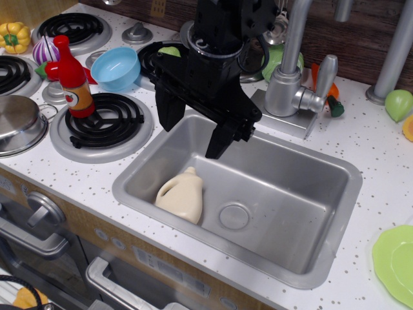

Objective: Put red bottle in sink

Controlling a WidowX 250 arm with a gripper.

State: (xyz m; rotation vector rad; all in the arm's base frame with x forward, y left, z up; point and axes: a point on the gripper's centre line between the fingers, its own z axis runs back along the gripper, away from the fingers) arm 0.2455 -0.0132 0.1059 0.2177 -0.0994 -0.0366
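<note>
The red bottle stands upright on the front right stove burner, left of the sink. It has a red cap and an orange label with a tomato mark. The sink is a silver basin in the white speckled counter, with a round drain. My black gripper hangs open and empty over the sink's back left corner, to the right of the bottle and well apart from it.
A beige handled jug lies in the sink's left part. A blue bowl sits behind the bottle, a steel pot at the left, a faucet behind the sink, a green plate at the right.
</note>
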